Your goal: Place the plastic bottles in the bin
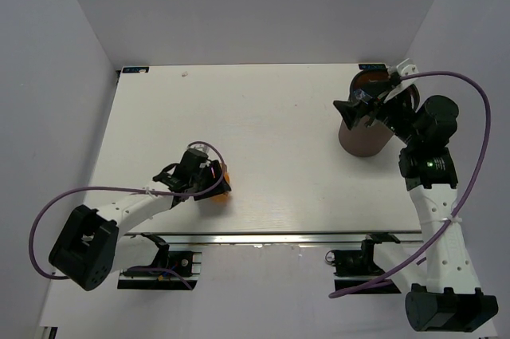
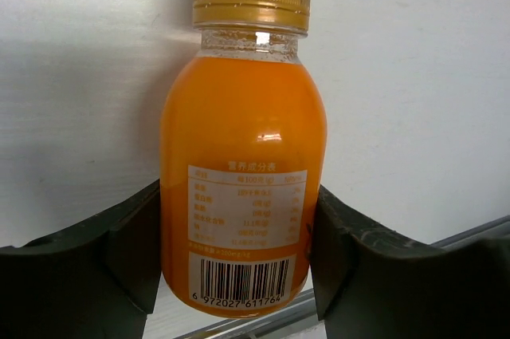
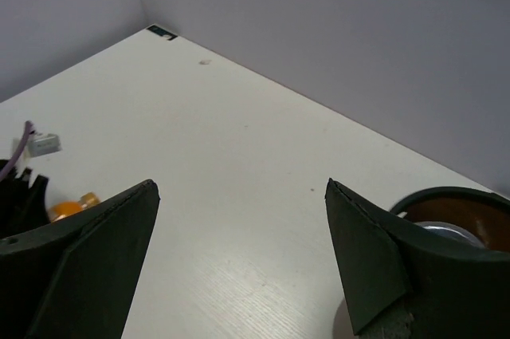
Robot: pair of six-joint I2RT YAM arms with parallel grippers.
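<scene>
On the table (image 1: 271,116) the bin (image 1: 360,141) is stood upright. At the bin's rim the right gripper (image 3: 241,187) is held wide and empty. Well left of the bin, 1 orange bottle (image 2: 243,132) is clasped by the left gripper (image 2: 237,219).

The top camera hangs above and behind the arm bases and looks down on the whole table (image 1: 271,132), far enough off to take in both side walls. The left wrist camera sits very close to the table surface, facing along the left gripper (image 2: 239,195) at the orange bottle (image 2: 243,147), which fills most of its frame. The right wrist camera rides high, looking obliquely past the right gripper (image 3: 239,183) toward the table's far left corner, with the bin (image 3: 446,195) rim at lower right. All three views share the orange bottle; the top and right wrist views share the bin.
</scene>
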